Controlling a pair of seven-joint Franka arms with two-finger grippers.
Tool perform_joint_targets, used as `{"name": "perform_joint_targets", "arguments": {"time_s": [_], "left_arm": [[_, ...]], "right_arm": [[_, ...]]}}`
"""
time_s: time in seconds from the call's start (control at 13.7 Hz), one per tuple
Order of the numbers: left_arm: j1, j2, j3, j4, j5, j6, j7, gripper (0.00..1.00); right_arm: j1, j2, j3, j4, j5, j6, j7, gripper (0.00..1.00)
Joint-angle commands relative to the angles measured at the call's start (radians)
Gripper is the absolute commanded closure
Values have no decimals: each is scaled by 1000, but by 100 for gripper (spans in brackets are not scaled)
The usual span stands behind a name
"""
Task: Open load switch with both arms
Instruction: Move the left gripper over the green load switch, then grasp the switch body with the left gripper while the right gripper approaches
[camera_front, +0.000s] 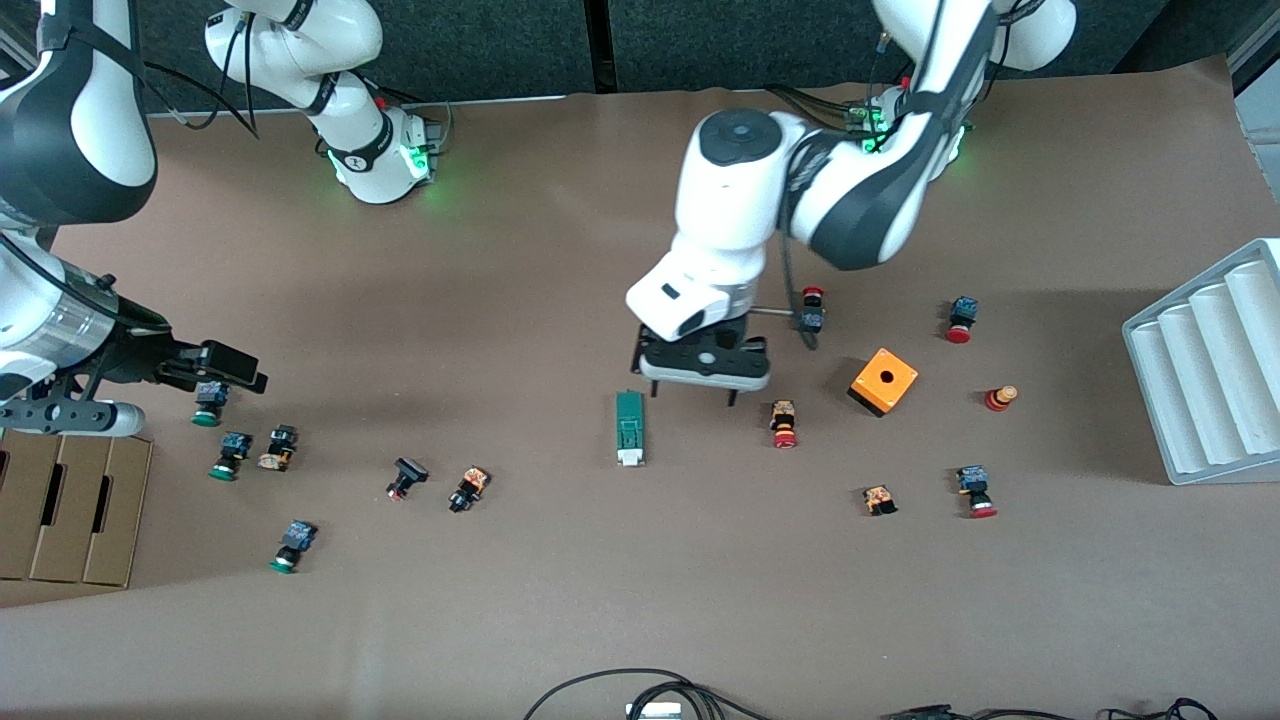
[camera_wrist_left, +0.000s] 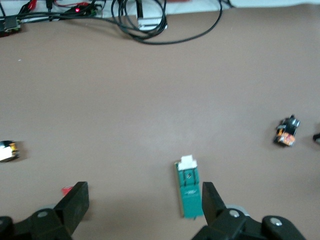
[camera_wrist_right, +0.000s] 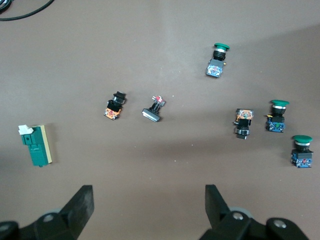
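The load switch (camera_front: 630, 428) lies flat near the middle of the table, a narrow dark-green block whose white sliding end points toward the front camera. It also shows in the left wrist view (camera_wrist_left: 189, 192) and the right wrist view (camera_wrist_right: 36, 146). My left gripper (camera_front: 692, 395) hangs open high over the table near the switch's green end, with nothing held. At the right arm's end of the table, my right gripper (camera_front: 228, 368) is open and empty (camera_wrist_right: 148, 197) over a group of green push buttons (camera_front: 207, 402).
An orange cube (camera_front: 884, 381) and several red-capped buttons (camera_front: 784, 424) lie toward the left arm's end, with a white ribbed tray (camera_front: 1210, 370) at that edge. A cardboard box (camera_front: 70, 510) sits at the right arm's end. Cables (camera_front: 640, 695) run along the front edge.
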Motion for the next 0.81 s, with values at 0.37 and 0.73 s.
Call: {"name": "perform_joint_targets", "arguments": {"time_s": [0.37,0.73], "left_arm": [[-107,77,9,-112,537,152,-596,0],[-136,158,-52,-110,844,150,-1007,0]], "right_arm": [[5,87,77,64,57,73,242,1],[7,199,179,138,83,176,477,1]]}}
